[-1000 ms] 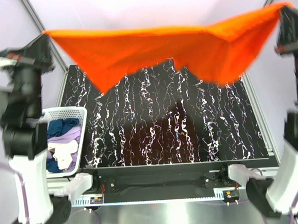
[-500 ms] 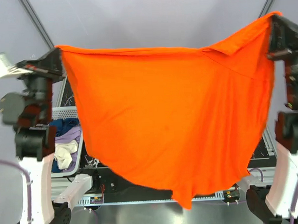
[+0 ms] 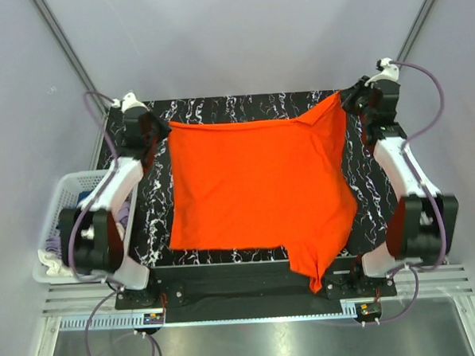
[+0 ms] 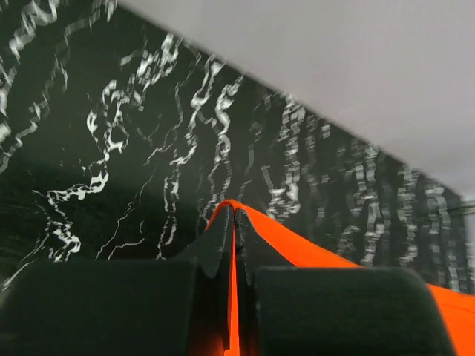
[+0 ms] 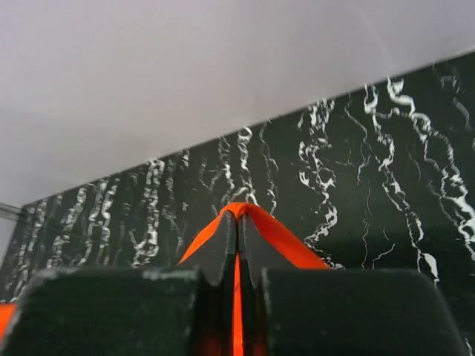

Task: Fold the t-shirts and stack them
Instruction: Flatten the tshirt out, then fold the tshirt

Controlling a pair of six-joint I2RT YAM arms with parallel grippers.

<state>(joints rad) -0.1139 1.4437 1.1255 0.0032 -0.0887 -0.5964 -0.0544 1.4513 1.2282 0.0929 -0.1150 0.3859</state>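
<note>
While hanging in mid-air over the black marbled table [image 3: 374, 191], the orange t-shirt [image 3: 258, 185] is pinched at its upper corners by the fully closed left gripper [image 3: 158, 131] and right gripper [image 3: 348, 103]; grey walls [image 3: 238, 34] are seen behind.

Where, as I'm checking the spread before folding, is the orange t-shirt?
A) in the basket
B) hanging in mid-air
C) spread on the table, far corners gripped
B: the orange t-shirt hangs in mid-air over the table, far corners pinched by the left end effector and right end effector.
</note>
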